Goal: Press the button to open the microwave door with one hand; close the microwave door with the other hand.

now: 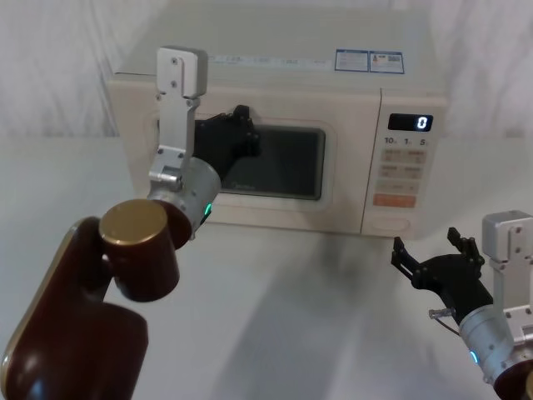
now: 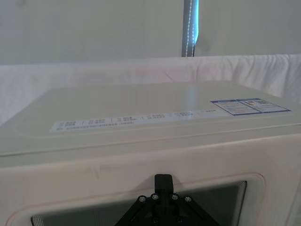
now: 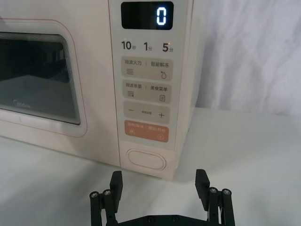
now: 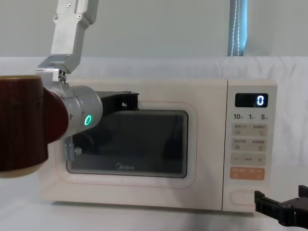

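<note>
Cream microwave door (image 1: 275,167) sits flush and closed, the left end effector (image 1: 237,133) pressed against the middle of the window's upper edge; I cannot tell how its fingers stand. Right end effector (image 3: 160,186), fingers apart, hovers low over open counter (image 1: 291,317), the button (image 3: 147,159) just ahead of it.

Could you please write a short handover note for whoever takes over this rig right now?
Left gripper: against the microwave door, at the middle of the window's upper edge; finger state unclear.
Right gripper: open, low over the table, in front of the button, not touching it.
Door looks shut; display reads 0.
Done: cannot tell whether the door has been opened yet.
Left: confirm; if not, press the button, then close the door.
</note>
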